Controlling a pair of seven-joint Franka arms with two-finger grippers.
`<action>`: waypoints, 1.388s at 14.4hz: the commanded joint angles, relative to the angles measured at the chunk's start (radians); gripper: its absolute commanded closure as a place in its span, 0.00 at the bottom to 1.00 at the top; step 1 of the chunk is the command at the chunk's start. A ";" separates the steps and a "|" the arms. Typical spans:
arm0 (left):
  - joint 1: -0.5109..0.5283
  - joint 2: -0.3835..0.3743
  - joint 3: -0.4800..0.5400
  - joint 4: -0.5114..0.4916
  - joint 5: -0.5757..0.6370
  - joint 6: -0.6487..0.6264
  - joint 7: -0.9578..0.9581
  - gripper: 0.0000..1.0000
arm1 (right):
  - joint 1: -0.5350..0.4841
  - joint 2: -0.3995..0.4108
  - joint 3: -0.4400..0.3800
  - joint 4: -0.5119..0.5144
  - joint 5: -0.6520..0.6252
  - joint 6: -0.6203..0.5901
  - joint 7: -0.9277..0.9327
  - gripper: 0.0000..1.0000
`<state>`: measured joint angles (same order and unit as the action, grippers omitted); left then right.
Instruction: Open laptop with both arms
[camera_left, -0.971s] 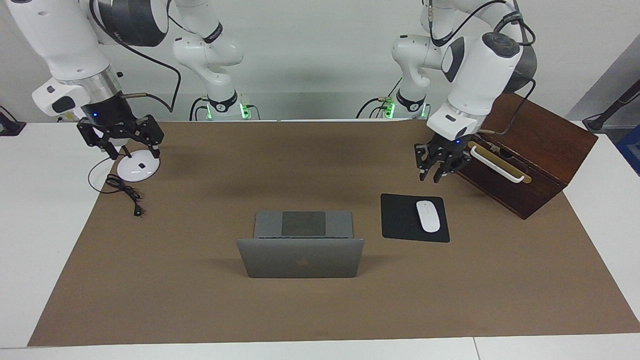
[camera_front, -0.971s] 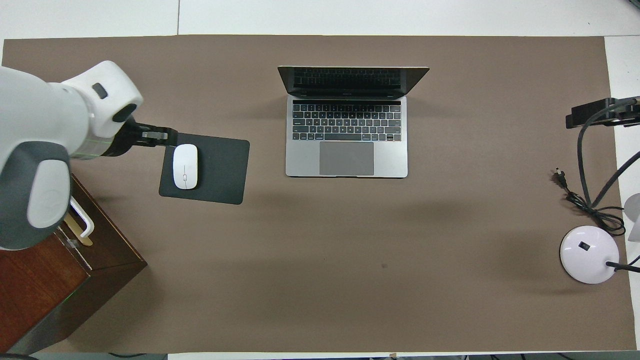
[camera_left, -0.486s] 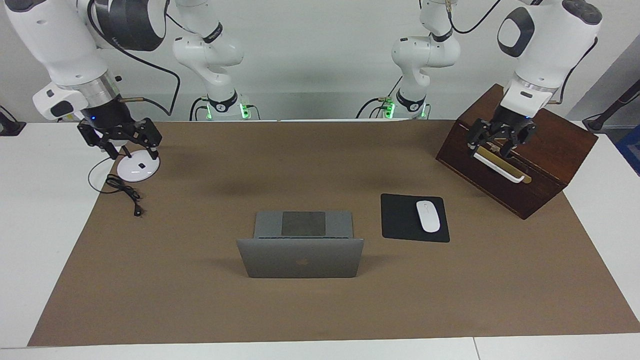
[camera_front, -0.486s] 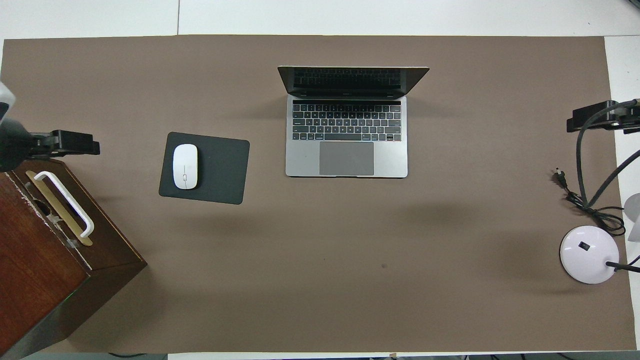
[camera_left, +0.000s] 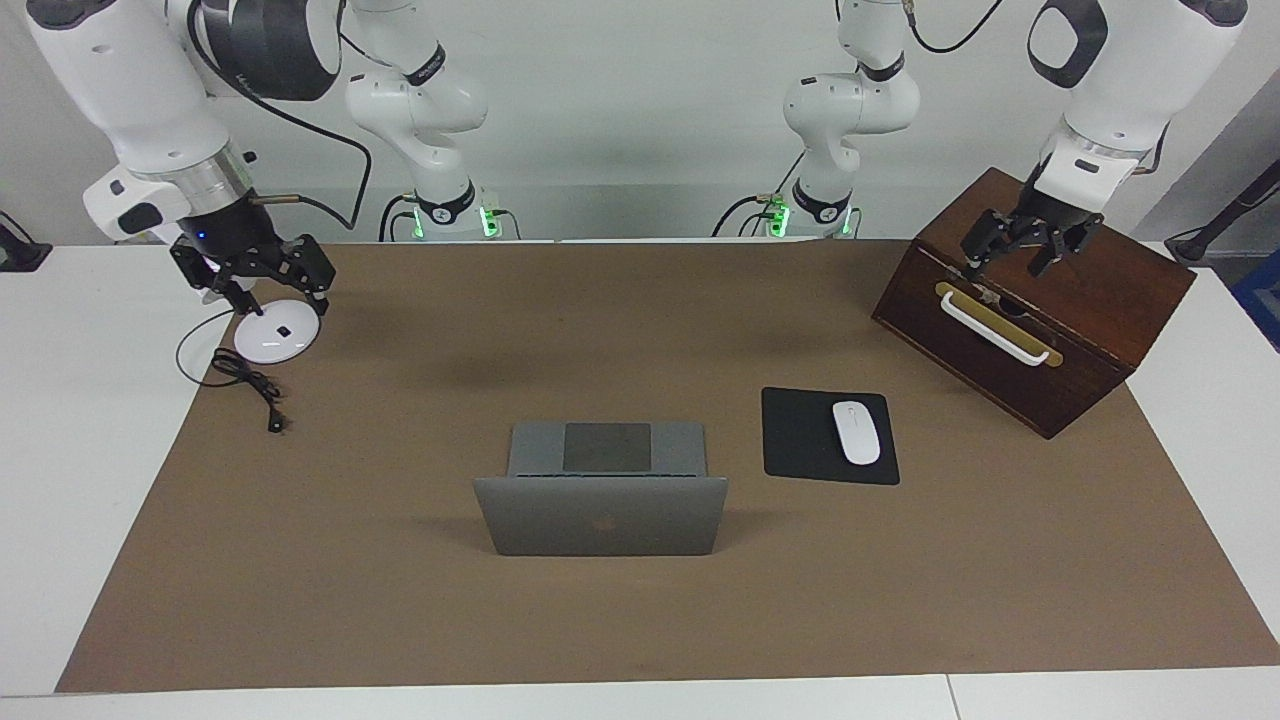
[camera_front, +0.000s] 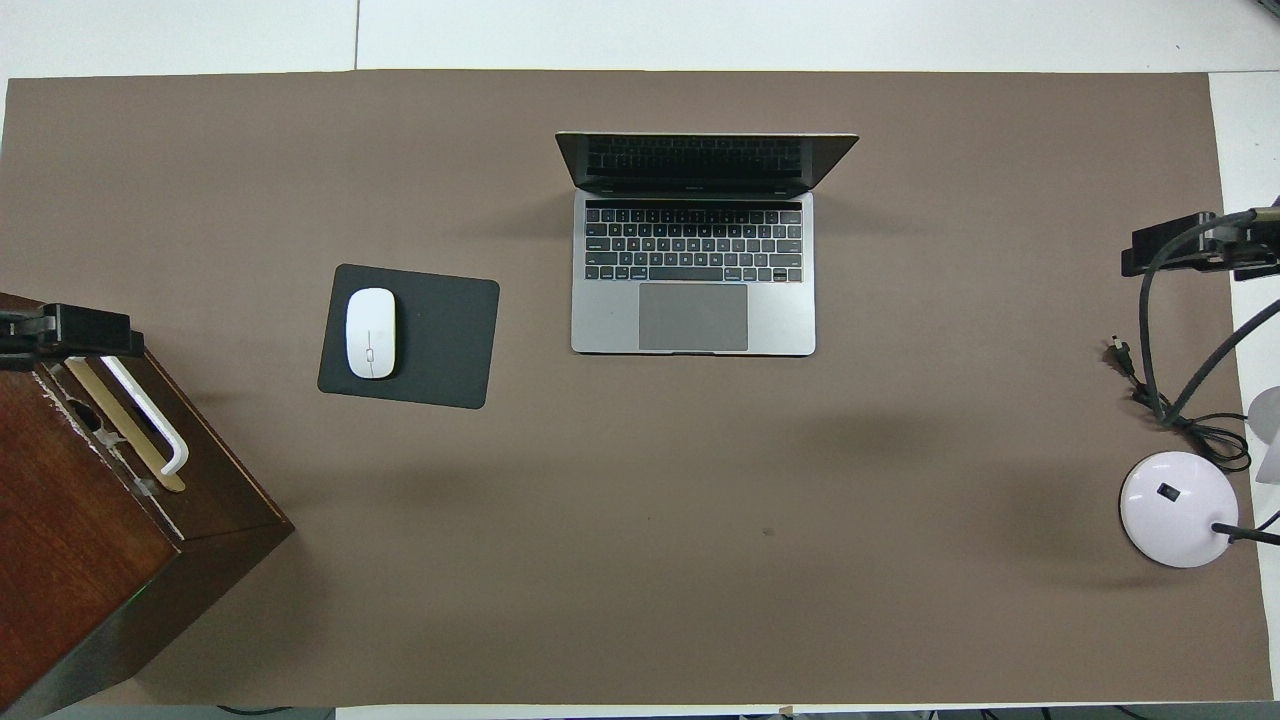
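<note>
Moved: left gripper (camera_left: 1030, 250), now raised over wooden box (camera_left: 1100, 290), upper right of facing view.
Left fingers: spread, grasping nothing.
Right gripper (camera_left: 262, 278): hangs above lamp side of mat, upper left; fingers spread, empty.
Laptop (camera_left: 602, 490): lid open, centre of brown mat (camera_left: 400, 560).

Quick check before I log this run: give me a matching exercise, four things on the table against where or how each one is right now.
Things:
1. laptop
2. mouse
3. left gripper
4. right gripper

States:
A. over the lamp side of the mat
B. lid raised, keyboard showing
C. over the wooden box
D. lying on the black mousepad

Pairs: 1-B, 2-D, 3-C, 4-A
</note>
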<state>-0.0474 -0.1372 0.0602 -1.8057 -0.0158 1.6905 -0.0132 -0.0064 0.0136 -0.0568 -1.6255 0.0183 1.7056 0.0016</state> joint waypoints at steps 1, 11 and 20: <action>-0.005 0.002 -0.006 0.029 0.028 -0.046 0.013 0.00 | -0.007 -0.032 0.009 -0.033 0.005 -0.003 0.012 0.00; -0.043 0.057 0.032 0.132 0.022 -0.104 0.013 0.00 | 0.006 -0.032 0.003 -0.033 0.006 0.003 0.008 0.00; -0.071 0.057 0.053 0.132 0.019 -0.089 0.013 0.00 | 0.008 -0.035 -0.001 -0.045 0.006 0.011 0.005 0.00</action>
<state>-0.0991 -0.0913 0.0951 -1.7061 -0.0124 1.6158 -0.0105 -0.0018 0.0071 -0.0541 -1.6331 0.0184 1.7057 0.0016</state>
